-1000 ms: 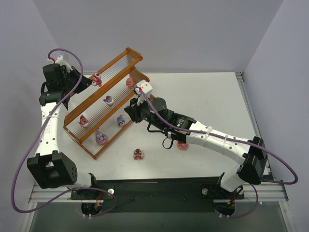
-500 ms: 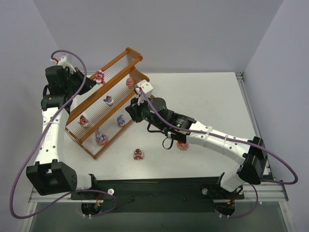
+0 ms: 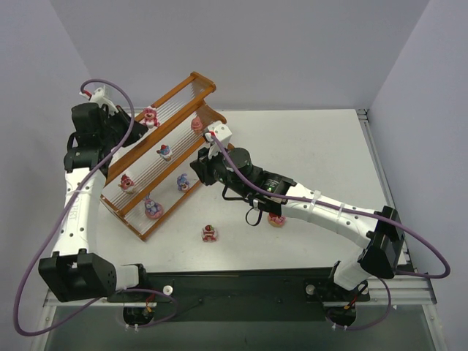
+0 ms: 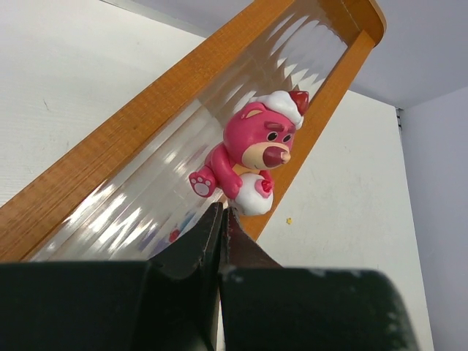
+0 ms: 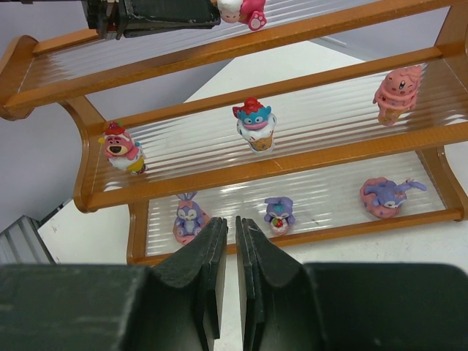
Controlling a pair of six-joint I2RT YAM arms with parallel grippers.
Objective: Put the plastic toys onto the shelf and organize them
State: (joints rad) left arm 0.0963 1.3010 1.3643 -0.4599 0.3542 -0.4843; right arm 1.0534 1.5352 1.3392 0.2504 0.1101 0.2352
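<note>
Left pincer (image 3: 138, 121), seen from above, reaches over the high far rail of the shelf (image 3: 206, 85) and ends just beside a pink bear (image 3: 151, 115) on the top tier. The right pincer (image 3: 196, 168) points at the low front of the shelf, near its middle. The shelf stands slantwise on the left part of the table (image 3: 314, 146). On the middle tier stand a pink cone figure (image 3: 196, 124), a blue-faced cupcake (image 3: 165, 152) and a second pink bear (image 3: 126, 182). On the bottom tier are a small purple figure (image 3: 183, 182) and a purple bunny (image 3: 153, 208). Two toys lie off the shelf on the table: a red and pink toy (image 3: 210, 233) in front of the shelf, and a loose pink donut (image 3: 276, 219) partly under the right arm.

From the left wrist, the left pincer is clenched, its fingers pressed together with nothing between them. Their tips end right below the pink bear's white muff; whether they touch it I cannot tell. The bear, in a white and red cap, sits upright on the clear ribbed slats between the two wooden rails.

From the right wrist, the right pincer is all but clenched, with only a thin slit between its fingers and nothing in it. It faces the shelf front, apart from it. On the bottom tier, right of the small purple figure, a purple-topped donut (image 5: 387, 196) lies near the end post.
</note>
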